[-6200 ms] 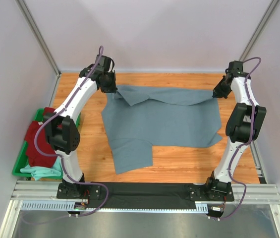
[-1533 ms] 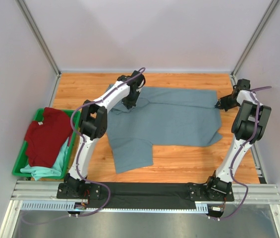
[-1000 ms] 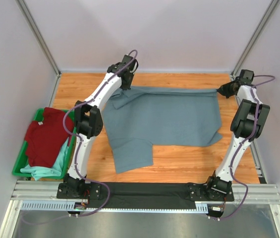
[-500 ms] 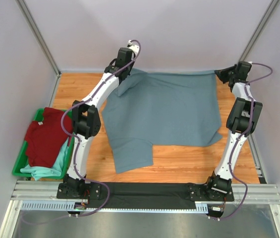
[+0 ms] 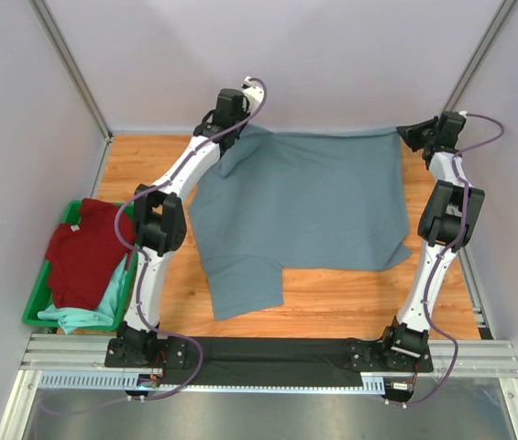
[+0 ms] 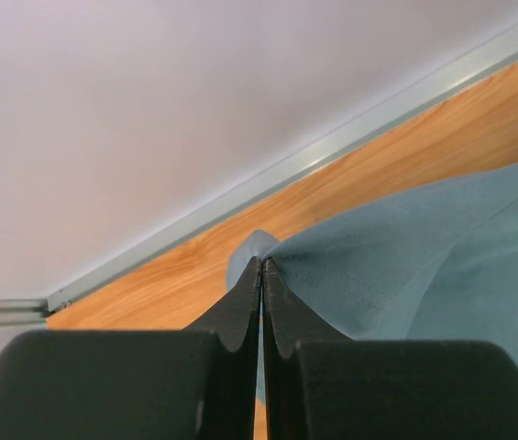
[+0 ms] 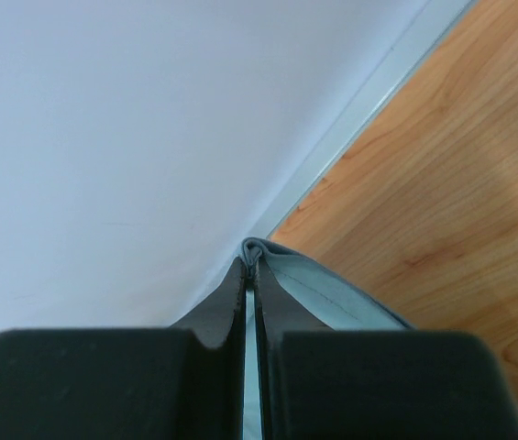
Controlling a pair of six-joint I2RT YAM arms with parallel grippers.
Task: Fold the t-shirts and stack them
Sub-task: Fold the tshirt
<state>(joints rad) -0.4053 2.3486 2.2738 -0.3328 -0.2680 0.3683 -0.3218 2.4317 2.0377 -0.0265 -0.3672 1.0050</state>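
Grey-blue t-shirt (image 5: 304,202) spans left-right, far corners clamped in the left end effector (image 6: 260,268) and right end effector (image 7: 250,264).

Both arms, the left arm (image 5: 188,172) and the right arm (image 5: 435,275), are slim white tubular links broken by bulky black joint housings. A thin lilac cable (image 5: 116,229) loops loosely along each one. Their black bases sit at either end of a flat black mounting plate (image 5: 268,353). The left gripper (image 6: 260,266) and right gripper (image 7: 249,263) have matte black fingers, broad at the shoulders and tapering to thin tips.
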